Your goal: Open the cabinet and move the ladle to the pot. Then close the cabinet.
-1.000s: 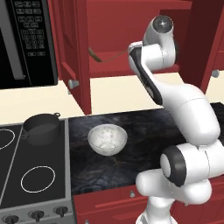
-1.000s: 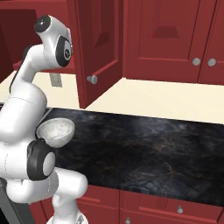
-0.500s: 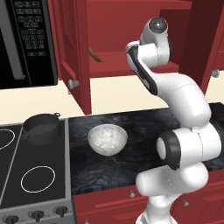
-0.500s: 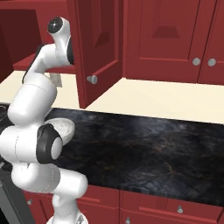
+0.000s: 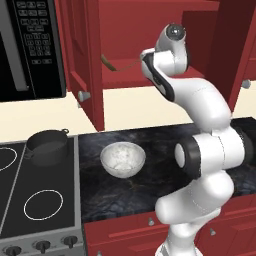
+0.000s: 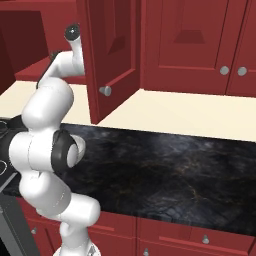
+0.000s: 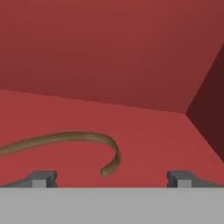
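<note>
Inside the open cabinet [image 5: 85, 75] we have swung our gripper [image 7: 111, 177] closer to the ladle [image 7: 65, 142], jaws apart, ready to grasp

My arm [image 5: 210, 107] is glossy white, rounded segments with dark joint bands; claw [image 7: 111, 178] fingertips [image 7: 41, 178] small, dark grey.

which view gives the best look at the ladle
The hand view: the ladle lies large on the cabinet shelf before the open gripper. The left base view shows it small; the right base view hides it.
</note>
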